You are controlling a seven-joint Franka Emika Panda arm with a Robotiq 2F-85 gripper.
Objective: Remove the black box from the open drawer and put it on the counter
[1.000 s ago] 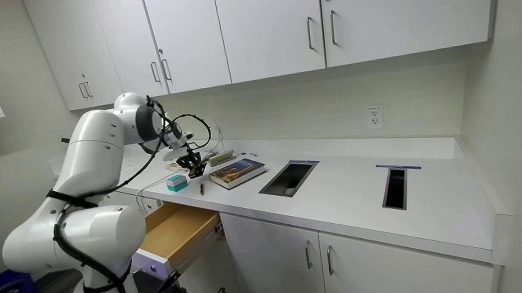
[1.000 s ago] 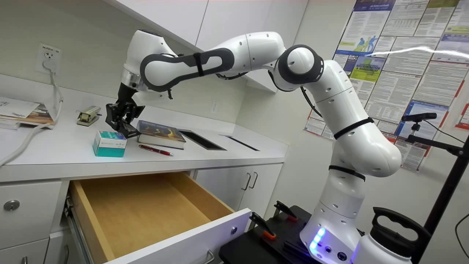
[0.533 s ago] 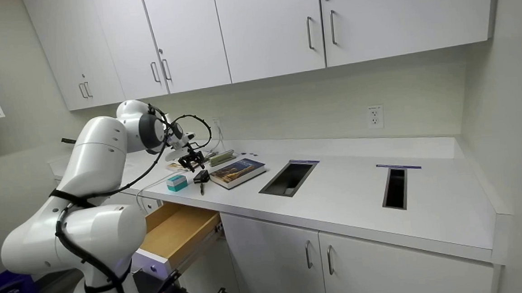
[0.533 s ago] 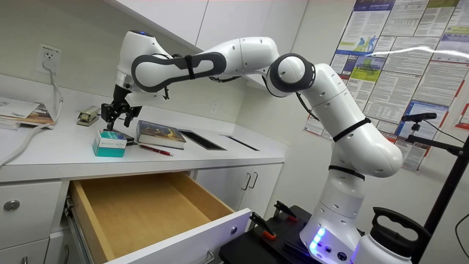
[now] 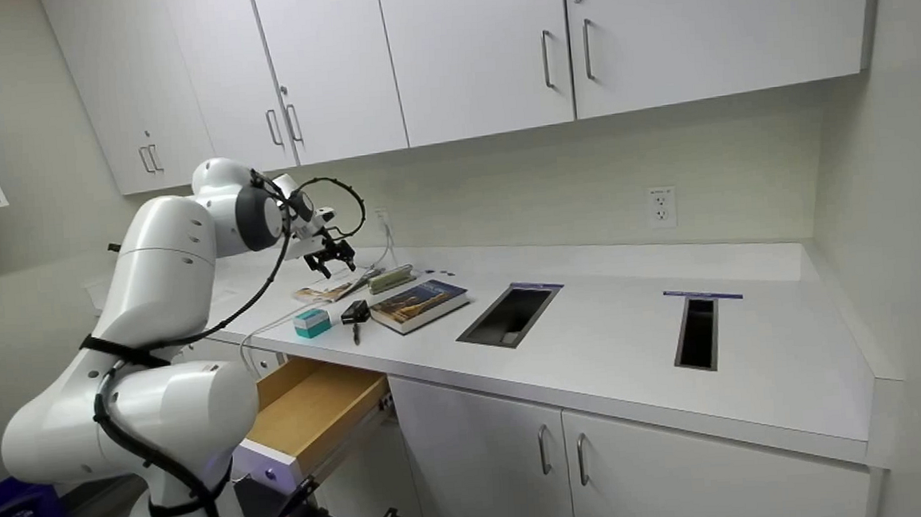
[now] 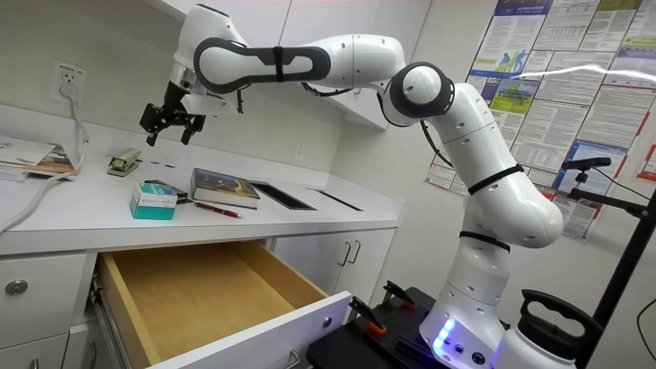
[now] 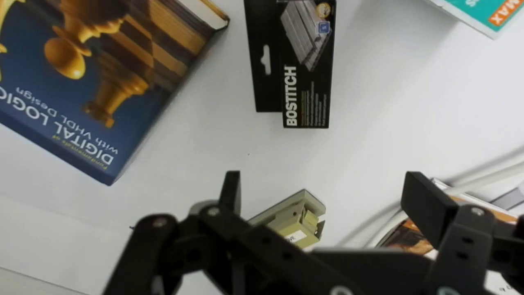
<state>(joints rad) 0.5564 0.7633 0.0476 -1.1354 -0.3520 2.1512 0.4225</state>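
The black box (image 7: 309, 82), printed BOSTITCH, lies on the white counter (image 5: 634, 352). In an exterior view the black box (image 6: 181, 195) is partly hidden behind a teal-and-white carton. My gripper (image 6: 168, 139) hangs well above the counter, clear of the box, its fingers spread wide with nothing between them. The wrist view has the gripper (image 7: 323, 178) in its lower half and the box beyond the fingertips. Below the counter the wooden drawer (image 6: 205, 292) is pulled out, and its visible floor is bare.
Close to the box are the teal carton (image 6: 154, 202), a thick book (image 6: 225, 190) and a red pen (image 6: 218, 209). An olive stapler (image 6: 124, 162) sits farther back. White cable (image 6: 46, 189) and papers (image 6: 31, 154) lie to one side. Two slots (image 5: 512, 315) are cut into the counter.
The gripper has opened and let go of the black box, which now rests on the counter between carton and book. The arm has risen away from it.
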